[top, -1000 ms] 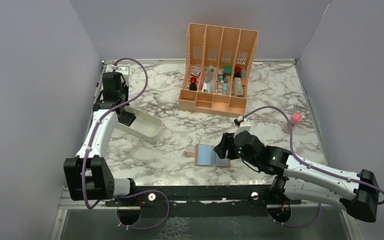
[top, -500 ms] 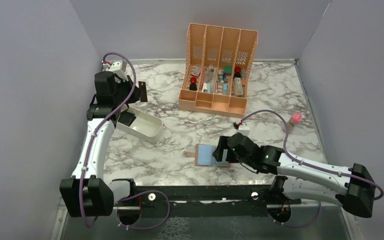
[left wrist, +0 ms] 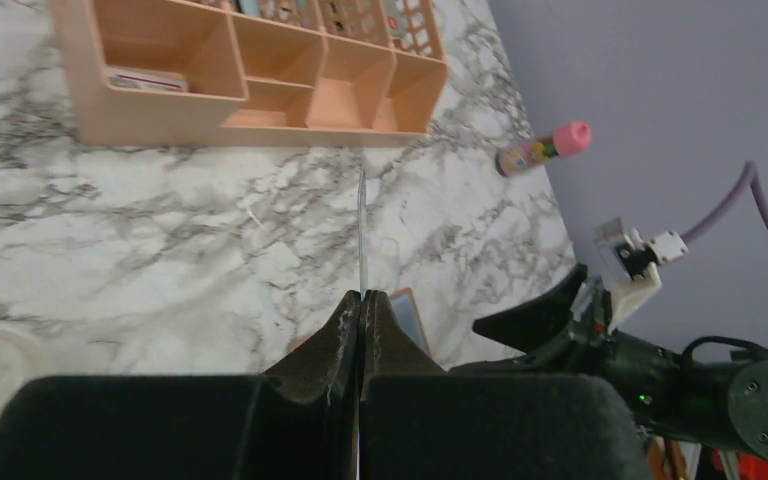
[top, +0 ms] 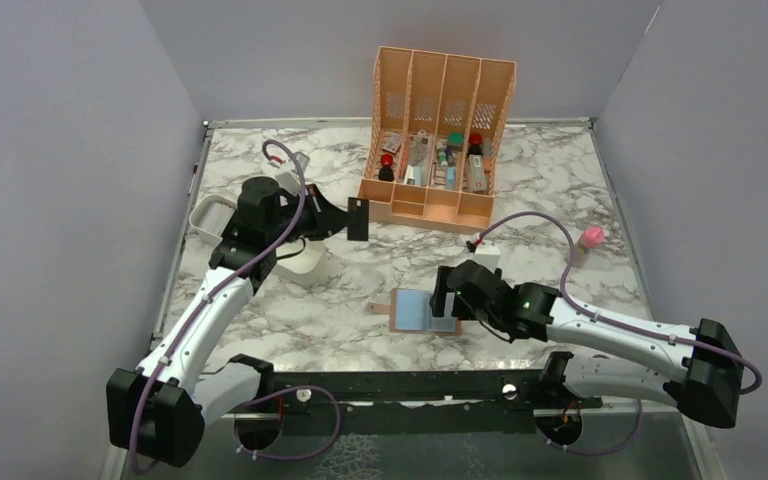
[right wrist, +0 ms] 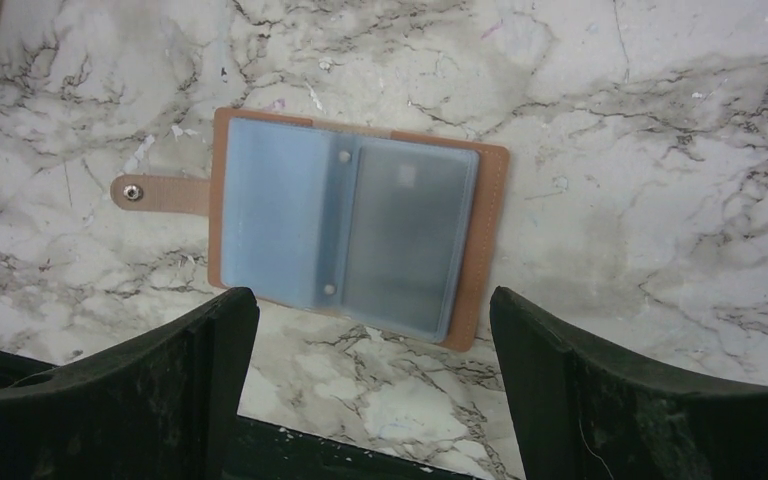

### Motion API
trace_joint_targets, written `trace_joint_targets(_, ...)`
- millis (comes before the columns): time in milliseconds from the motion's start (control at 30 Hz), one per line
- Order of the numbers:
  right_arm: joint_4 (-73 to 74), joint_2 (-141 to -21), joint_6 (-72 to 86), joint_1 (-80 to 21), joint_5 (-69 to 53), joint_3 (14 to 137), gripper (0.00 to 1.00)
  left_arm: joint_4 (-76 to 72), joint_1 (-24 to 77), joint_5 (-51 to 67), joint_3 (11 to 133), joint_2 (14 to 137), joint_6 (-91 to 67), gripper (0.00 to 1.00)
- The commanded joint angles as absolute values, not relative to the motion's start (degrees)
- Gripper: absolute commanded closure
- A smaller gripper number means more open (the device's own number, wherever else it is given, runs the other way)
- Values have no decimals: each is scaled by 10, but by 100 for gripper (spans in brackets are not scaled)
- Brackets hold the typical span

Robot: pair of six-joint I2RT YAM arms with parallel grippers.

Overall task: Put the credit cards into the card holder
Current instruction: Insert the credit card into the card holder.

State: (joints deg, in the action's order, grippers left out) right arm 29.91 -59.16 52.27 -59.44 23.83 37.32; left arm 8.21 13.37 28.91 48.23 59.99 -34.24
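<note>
Brown card holder (right wrist: 350,235) was seen open under the wide right tool (right wrist: 365,310); the card (top: 358,218) pinched by the left tool (left wrist: 360,300) was judged due there next.

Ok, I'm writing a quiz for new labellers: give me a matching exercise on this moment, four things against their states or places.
Things:
1. card
2. holder
3. right hand
4. organizer

States or places:
a) spread open on the table
b) peach, at the back
c) pinched in the shut left hand
d) open, above the holder

Pairs: 1-c, 2-a, 3-d, 4-b.
</note>
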Motion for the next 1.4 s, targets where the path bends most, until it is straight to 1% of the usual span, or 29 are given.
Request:
trace_joint_targets(0, 317, -628, 498, -585, 276, 406, 9, 17, 196, 271, 457, 586, -403, 100)
trace_joint_targets(200, 300, -684, 480, -548, 246, 413, 10, -46, 284, 219, 401, 586, -461, 100)
trace_joint_targets(433, 235, -662, 423, -448, 145, 364, 13, -126, 379, 153, 351, 632, -523, 100)
trace_joint_targets(533, 222, -648, 411, -437, 134, 353, 25, -164, 416, 134, 341, 672, -545, 100)
trace_joint_targets(567, 223, -648, 411, -435, 135, 352, 28, -171, 428, 130, 343, 687, -547, 100)
trace_joint_targets(700, 217, -655, 409, -425, 120, 342, 35, -187, 460, 121, 351, 751, -558, 100)
trace_joint_targets(833, 203, -655, 423, -423, 95, 323, 42, -204, 472, 99, 329, 780, -589, 100)
trace_joint_targets(1167, 152, -676, 449, -422, 56, 267, 52, -266, 491, 80, 282, 822, -605, 100)
trace_joint_targets(1367, 144, -673, 454, -423, 51, 251, 57, -282, 508, 89, 290, 861, -603, 100)
